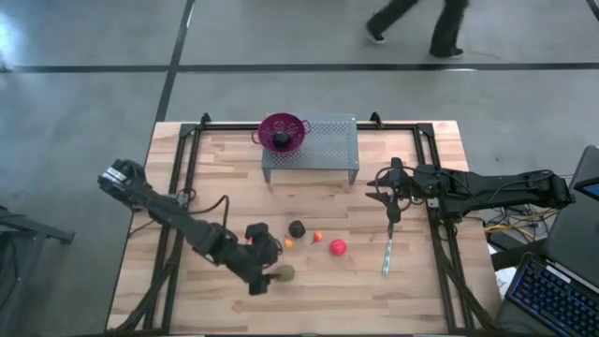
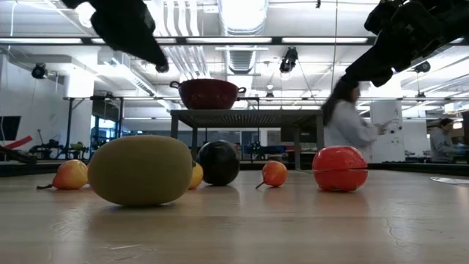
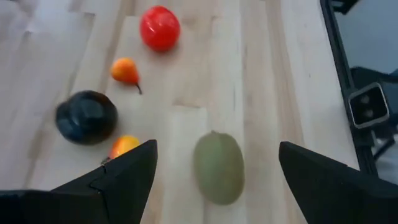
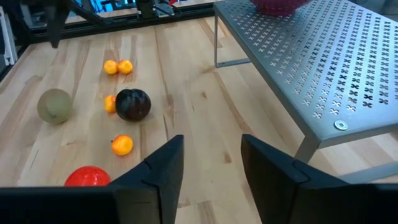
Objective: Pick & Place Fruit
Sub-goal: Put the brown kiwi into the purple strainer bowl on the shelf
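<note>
The olive-green oval (image 3: 219, 167) lies on the table near the front edge. My left gripper (image 3: 217, 148) hovers open above it, one finger to each side, touching nothing; in the high view the left gripper (image 1: 267, 277) sits just left of the oval (image 1: 284, 273). Beyond the oval lie a dark ball (image 1: 297, 228), a red ball (image 1: 337, 247) and several small orange fruits (image 1: 316, 237). A second dark ball (image 1: 281, 140) sits inside the purple colander (image 1: 283, 129). My right gripper (image 1: 393, 215) waits open above the table's right half.
The colander stands on a grey perforated metal shelf (image 1: 328, 140) at the table's far edge. A slim teal stick (image 1: 387, 253) lies right of the red ball. Black frame rails (image 1: 440, 253) run along the table's sides. People move in the room behind.
</note>
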